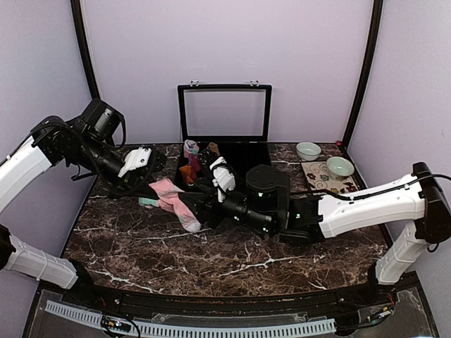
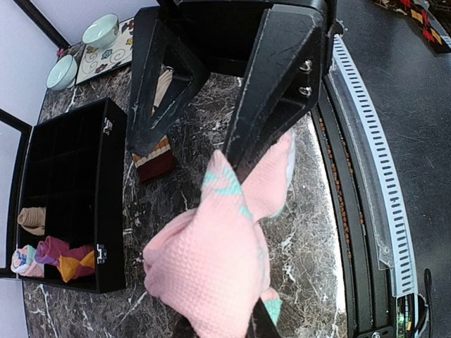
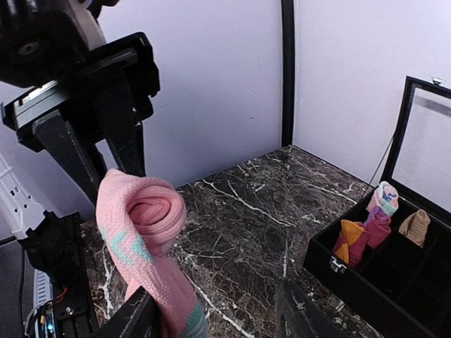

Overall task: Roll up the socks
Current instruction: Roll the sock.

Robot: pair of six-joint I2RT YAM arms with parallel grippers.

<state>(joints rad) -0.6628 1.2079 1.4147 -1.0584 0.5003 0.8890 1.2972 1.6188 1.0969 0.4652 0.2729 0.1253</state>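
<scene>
The pink sock [image 1: 173, 201] with mint pattern hangs between both grippers above the marble table. My left gripper [image 1: 150, 182] is shut on it; in the left wrist view the pink sock [image 2: 211, 260] covers the left gripper [image 2: 222, 327]. In the right wrist view the sock's end [image 3: 144, 211] is rolled up, and the sock drapes against one finger of my right gripper [image 3: 218, 317], which is open wide. The right gripper [image 1: 199, 204] sits just right of the sock. The striped sock [image 2: 161, 158] lies on the table by the box, partly hidden behind the right gripper's finger.
A black divided box [image 1: 232, 151] with its lid up stands at the back centre and holds several small rolled bundles [image 2: 67, 257]. Two bowls [image 1: 308, 150] [image 1: 340, 167] and a patterned mat [image 1: 320, 179] sit at the back right. The box's edge shows in the right wrist view [image 3: 380, 274].
</scene>
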